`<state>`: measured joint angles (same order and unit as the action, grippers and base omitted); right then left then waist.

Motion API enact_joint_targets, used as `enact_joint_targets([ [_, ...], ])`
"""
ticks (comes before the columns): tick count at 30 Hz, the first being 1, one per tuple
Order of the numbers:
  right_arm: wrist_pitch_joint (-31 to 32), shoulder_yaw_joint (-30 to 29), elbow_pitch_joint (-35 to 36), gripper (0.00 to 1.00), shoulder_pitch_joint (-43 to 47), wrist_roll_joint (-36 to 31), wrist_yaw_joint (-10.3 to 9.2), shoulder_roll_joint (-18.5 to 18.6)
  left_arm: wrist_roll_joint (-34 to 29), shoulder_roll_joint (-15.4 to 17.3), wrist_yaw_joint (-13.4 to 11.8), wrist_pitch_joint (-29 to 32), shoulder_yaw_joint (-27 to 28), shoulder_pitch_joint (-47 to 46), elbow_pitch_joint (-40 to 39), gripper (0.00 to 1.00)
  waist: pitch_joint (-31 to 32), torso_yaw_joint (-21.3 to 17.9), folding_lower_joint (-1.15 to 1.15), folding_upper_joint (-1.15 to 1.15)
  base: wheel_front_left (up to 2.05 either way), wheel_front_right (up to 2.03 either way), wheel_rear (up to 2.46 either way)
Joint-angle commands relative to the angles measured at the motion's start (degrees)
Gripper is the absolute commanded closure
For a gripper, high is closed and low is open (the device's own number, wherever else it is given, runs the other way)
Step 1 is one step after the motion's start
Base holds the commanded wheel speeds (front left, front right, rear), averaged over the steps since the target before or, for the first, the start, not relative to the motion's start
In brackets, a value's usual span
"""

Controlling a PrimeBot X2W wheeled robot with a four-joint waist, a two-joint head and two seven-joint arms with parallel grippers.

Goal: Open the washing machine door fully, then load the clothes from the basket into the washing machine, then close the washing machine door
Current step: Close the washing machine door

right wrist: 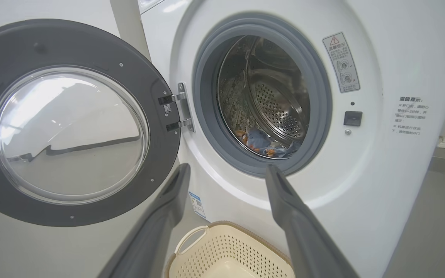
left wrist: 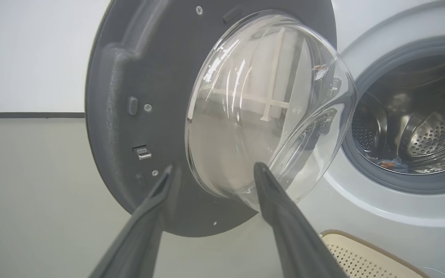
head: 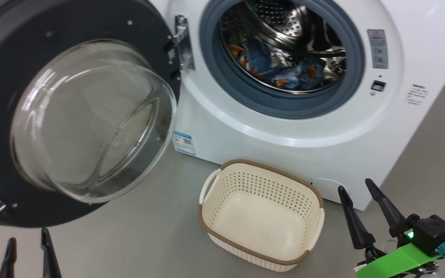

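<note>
**Door wide, clothes in the drum, basket bare**

Head view: the washing machine door (head: pixel 87 119) stands wide open at 9 o'clock, its black rim cut off by the left and top edges. The washing machine (head: pixel 284 131) runs out of frame at 12 and 3 o'clock. The clothes (head: pixel 284 69), blue with orange patches, lie low in the drum (head: pixel 284 19); their print is too crumpled to make out. The basket (head: pixel 222 193) sits on the floor (head: pixel 129 231) at 6 o'clock, just before the machine, its bottom bare. The left tool (head: pixel 28 235) at 7 o'clock is cut off below its finger ends; the right tool (head: pixel 355 184) is at 5 o'clock. Both are released, fingers apart, grasping nothing. A blue label sticker (head: pixel 184 143) carries a square code, its text too small to read.

Left wrist view: the spread fingers overlap the door's lower rim and glass bowl; contact cannot be judged. A basket corner is cut off at 5 o'clock.

Right wrist view: a grey warning label (right wrist: pixel 341 61) at 1 o'clock shows a red triangle. Chinese lines (right wrist: pixel 411 116) at 3 o'clock are too fine to read surely. The basket is cut off at 6 o'clock.
</note>
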<state>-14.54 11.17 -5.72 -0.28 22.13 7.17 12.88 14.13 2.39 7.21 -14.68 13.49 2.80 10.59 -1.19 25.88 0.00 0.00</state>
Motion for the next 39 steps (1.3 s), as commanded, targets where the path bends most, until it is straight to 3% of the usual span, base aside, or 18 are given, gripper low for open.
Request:
enact_joint_targets([
  [1,-0.46,1.43,1.08,0.00,-2.14,0.70,0.32,1.16,0.43,0.54,0.27,-0.32,2.31,-0.16,-2.07,0.00,0.14,1.57,0.00,0.00,0.00,0.00,0.00],
  [22,-0.46,3.20,0.42,0.00,-2.37,1.33,0.32,1.46,2.51,0.49,-0.68,-0.32,2.04,1.90,-2.95,0.00,0.81,2.85,0.00,0.00,0.00,0.00,0.00],
  [23,-0.46,3.18,0.45,0.00,-2.29,1.31,0.32,1.42,3.24,0.49,-0.63,-0.32,2.06,1.74,-2.91,0.17,0.79,2.84,0.00,0.00,0.00,0.00,0.00],
  [24,-0.46,3.17,0.47,0.00,-2.20,1.27,0.32,1.35,4.17,0.49,-0.57,-0.32,2.25,1.48,-2.94,0.50,0.79,2.83,0.00,0.00,0.00,0.00,0.00],
  [25,-0.46,3.20,0.50,0.00,-2.09,1.23,0.32,1.26,5.44,0.49,-0.50,-0.32,2.57,1.16,-3.00,0.66,0.79,2.83,0.00,0.00,0.00,0.00,0.00],
  [26,-0.46,3.24,0.53,0.00,-1.99,1.18,0.32,1.18,6.97,0.49,-0.42,-0.32,2.97,0.79,-3.09,0.89,0.74,2.82,0.00,0.00,0.00,0.00,0.00],
  [27,-0.46,3.28,0.58,0.00,-1.89,1.12,0.32,1.09,8.24,0.49,-0.33,-0.32,3.42,0.39,-3.30,1.00,0.69,2.82,0.00,0.00,0.00,0.00,0.00],
  [33,-0.46,3.01,1.00,0.00,-1.73,0.93,0.32,1.14,13.37,1.74,0.20,-0.32,5.39,-3.64,-5.03,1.00,-0.61,2.81,0.00,0.00,0.00,0.00,0.00],
  [39,-0.46,2.58,1.35,0.00,-1.85,0.74,0.32,1.41,24.47,9.44,0.25,-0.13,4.62,-9.99,-5.59,1.00,-2.30,2.88,0.00,0.00,0.00,0.00,0.00],
])
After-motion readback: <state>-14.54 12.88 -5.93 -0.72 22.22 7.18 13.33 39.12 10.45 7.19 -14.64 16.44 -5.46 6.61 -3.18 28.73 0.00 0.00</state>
